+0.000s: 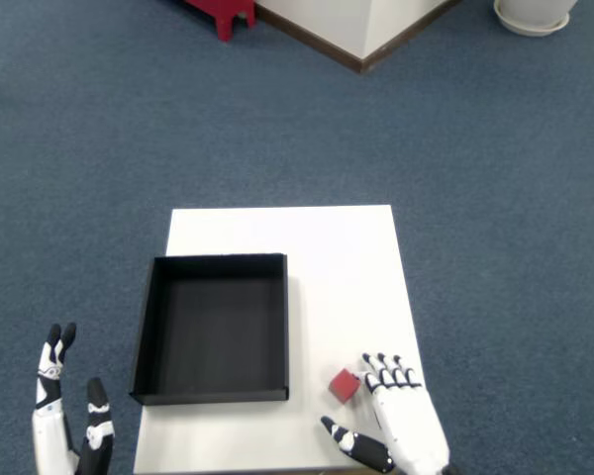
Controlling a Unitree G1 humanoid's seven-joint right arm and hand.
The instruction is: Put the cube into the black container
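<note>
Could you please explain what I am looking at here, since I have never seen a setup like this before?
This is a single picture from a camera in a humanoid robot's head, looking down at its own hands and a small white table standing on blue carpet. The white and black thing at the bottom right is the robot's right hand, with five fingers like ours. Its left hand is off the table at the bottom left. On the table sit a shallow black container, with nothing inside, and a small red cube just to the right of it. The right hand is open, fingers spread, fingertips right beside the cube but not gripping it. Nothing is held yet; the cube is meant to go into the container.
</note>
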